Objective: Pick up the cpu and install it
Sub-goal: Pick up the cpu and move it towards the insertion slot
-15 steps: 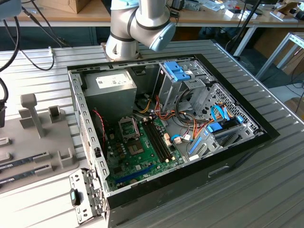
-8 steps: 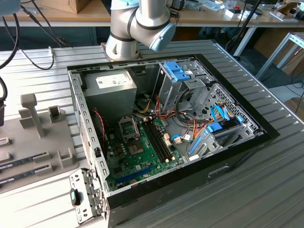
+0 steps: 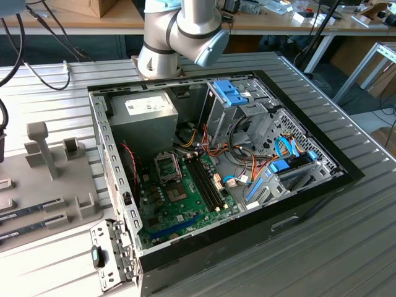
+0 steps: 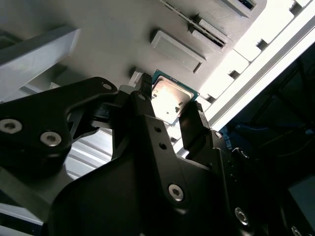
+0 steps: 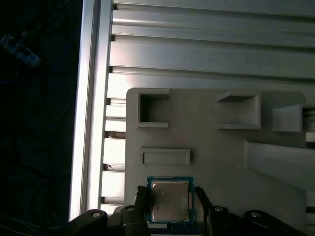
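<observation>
Cpu [image 5: 170, 199] is held above a pale grey holder tray [image 5: 221, 157], directly between the two fingers of the end effector [image 5: 171, 202], so it sits straight ahead of the tool rather than off to a side. It is close to square, with no marked long axis, and its edges run square to the fingers, which face two opposite sides of it. In both wrist views the jaws are set narrow, just as wide as the chip. One dark finger [image 5: 142, 202] presses on each green edge, and in the first wrist view no gap seems to remain, so I judge the cpu clamped.

The chip has a dull silvery metal top that catches the light, framed by a thin green board rim; in the second wrist view [image 4: 169, 97] it looks level in the grip. Near it on the tray is a shallow rectangular pocket [image 5: 166, 156]. The tray rests on a slatted metal table [image 5: 197, 54]. In the exterior view the open computer case [image 3: 297, 204] stands on the same table, its green board [image 3: 179, 198] exposed.
</observation>
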